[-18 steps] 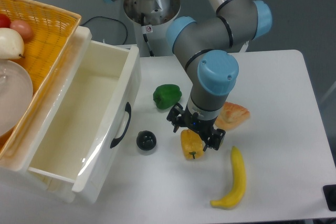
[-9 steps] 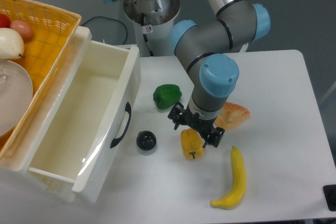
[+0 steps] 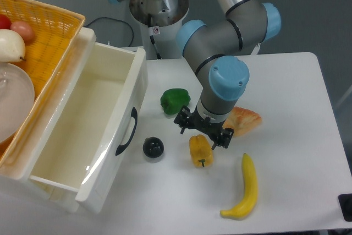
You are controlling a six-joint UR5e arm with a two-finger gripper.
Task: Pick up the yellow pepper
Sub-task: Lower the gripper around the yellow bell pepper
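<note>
The yellow pepper (image 3: 201, 151) lies on the white table, its dark stem pointing toward the front edge. My gripper (image 3: 202, 131) hangs just above the pepper's back end, pointing down. It is open, with one dark fingertip on each side and nothing held between them. The pepper's far end is not hidden by the gripper.
A green pepper (image 3: 175, 100) sits just behind and left of the gripper, and a bread slice (image 3: 243, 120) just to its right. A black ball (image 3: 153, 147) lies left of the yellow pepper, a banana (image 3: 245, 186) to the front right. An open white drawer (image 3: 82, 136) and a yellow basket (image 3: 44, 31) fill the left.
The gripper has lowered slightly and shifted back from straddling the yellow pepper. The pepper has stayed in place on the table.
</note>
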